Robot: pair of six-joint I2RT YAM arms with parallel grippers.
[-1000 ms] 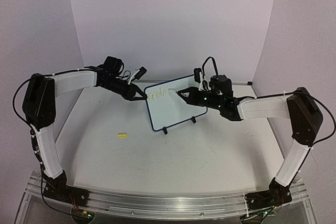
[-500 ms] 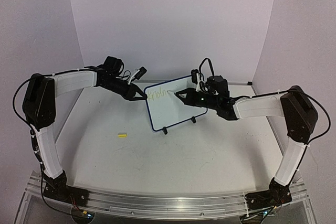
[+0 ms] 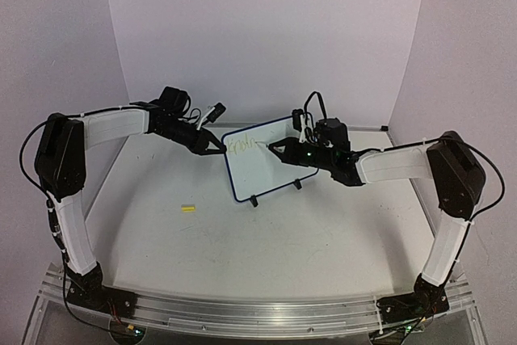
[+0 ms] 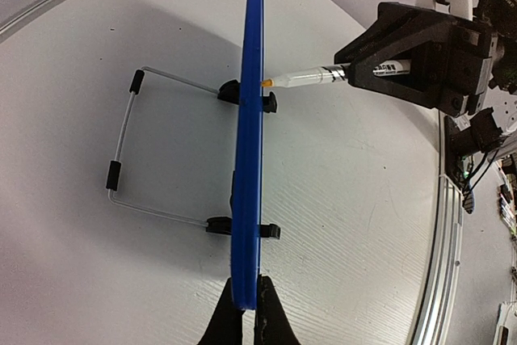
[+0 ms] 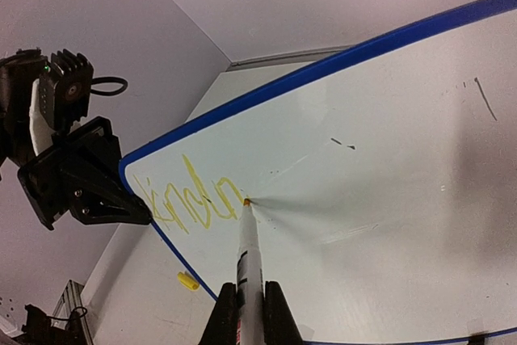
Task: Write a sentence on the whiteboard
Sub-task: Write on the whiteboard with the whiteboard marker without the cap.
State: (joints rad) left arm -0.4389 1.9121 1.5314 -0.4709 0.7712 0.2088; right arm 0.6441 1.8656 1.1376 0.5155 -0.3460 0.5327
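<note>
Right wrist view is giving me my clearest look at the sentence [image 5: 190, 199]: yellow-green strokes are sitting near the upper left corner of the whiteboard [image 5: 388, 159], one short run of letters that I am not managing to read with any certainty. The marker [image 5: 249, 244] is pressing its tip against the white face just past the last letter, and the right claw [image 5: 249, 288] is grasping the marker's barrel, one finger lying along each side of it. The board is standing upright but leaning back a little, toward the rear middle of the tabletop [image 3: 283, 232]. From the left wrist camera I am looking straight along its blue rim, with the two black clip feet [image 4: 229, 90] gripping the lower edge and the wire stand [image 4: 121, 151] propping it from behind. The left claw [image 4: 246, 296] is clenched on the board's left edge, its fingers pinching the rim from both faces. Both arms are reaching in from opposite sides. A small yellow piece [image 3: 188, 208] is lying on the tabletop, well apart from the board and nearer the left arm.
</note>
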